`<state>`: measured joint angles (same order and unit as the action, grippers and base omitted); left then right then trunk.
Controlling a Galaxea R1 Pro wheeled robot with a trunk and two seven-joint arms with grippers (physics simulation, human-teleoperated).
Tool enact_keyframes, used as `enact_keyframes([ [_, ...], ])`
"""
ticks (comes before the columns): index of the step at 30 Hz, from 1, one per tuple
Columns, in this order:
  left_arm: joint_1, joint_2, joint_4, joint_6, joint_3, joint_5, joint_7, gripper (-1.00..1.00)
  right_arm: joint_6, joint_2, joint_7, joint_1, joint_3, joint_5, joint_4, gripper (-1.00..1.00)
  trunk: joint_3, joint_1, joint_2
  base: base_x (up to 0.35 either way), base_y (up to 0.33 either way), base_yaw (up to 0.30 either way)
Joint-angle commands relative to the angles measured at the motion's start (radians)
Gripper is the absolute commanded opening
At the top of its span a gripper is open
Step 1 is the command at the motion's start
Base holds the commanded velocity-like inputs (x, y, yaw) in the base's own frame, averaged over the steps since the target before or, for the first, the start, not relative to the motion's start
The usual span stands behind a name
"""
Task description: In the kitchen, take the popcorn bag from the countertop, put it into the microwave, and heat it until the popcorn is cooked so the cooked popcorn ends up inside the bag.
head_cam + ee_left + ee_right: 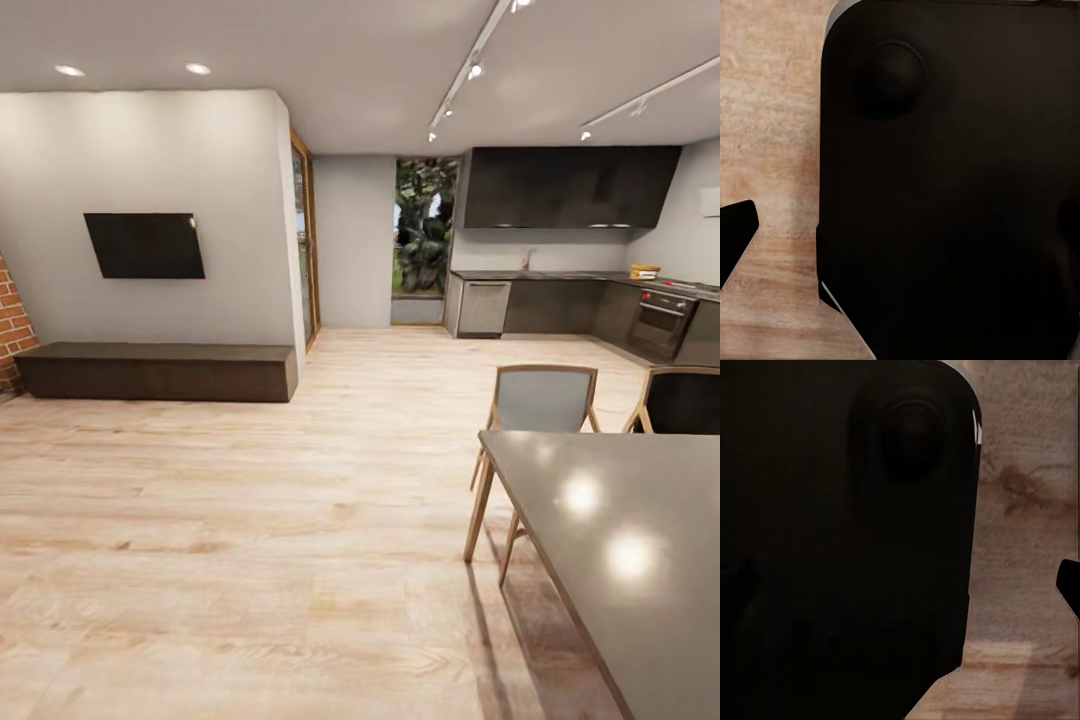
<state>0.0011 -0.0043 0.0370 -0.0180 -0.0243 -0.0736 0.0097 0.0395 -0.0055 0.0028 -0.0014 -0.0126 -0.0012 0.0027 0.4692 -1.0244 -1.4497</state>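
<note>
The kitchen lies far off at the back right in the head view. Its grey countertop [560, 274] runs over dark cabinet fronts and turns along the right wall. A small yellow thing [644, 270] sits on that worktop, too small to identify. The microwave and the popcorn are out of view. Both wrist views look down at the wooden floor beside my dark base [945, 187]. One dark fingertip [736, 238] of the left gripper pokes in at the edge, and one fingertip [1069, 588] of the right gripper does the same. Nothing is between them that I can see.
A dark dining table [620, 560] with two chairs [540, 400] stands close at the front right. A built-in oven [660, 322] sits in the right cabinet run. A low dark bench [160, 372] and a wall screen [146, 245] are at the left. Wooden floor [300, 520] stretches ahead toward the kitchen.
</note>
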Motion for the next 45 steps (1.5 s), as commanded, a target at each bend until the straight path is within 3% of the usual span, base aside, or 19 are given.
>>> enact_keyframes([
  [1,0.000,0.000,0.001,-0.002,-0.002,-0.008,0.001,1.00,0.004,-0.001,0.000,0.000,-0.001,0.000,0.001,1.00,0.001,-0.001,0.000,0.326,0.000,0.000],
  [22,-0.001,0.003,0.001,0.000,-0.003,-0.008,0.001,1.00,0.003,0.001,0.000,0.000,0.001,0.000,0.001,1.00,0.001,-0.001,0.000,0.326,0.004,0.000],
  [45,0.000,0.003,0.001,-0.003,-0.002,-0.009,0.001,1.00,0.003,0.001,0.000,0.000,0.002,0.000,0.000,1.00,0.001,-0.001,0.000,0.326,0.103,0.000],
])
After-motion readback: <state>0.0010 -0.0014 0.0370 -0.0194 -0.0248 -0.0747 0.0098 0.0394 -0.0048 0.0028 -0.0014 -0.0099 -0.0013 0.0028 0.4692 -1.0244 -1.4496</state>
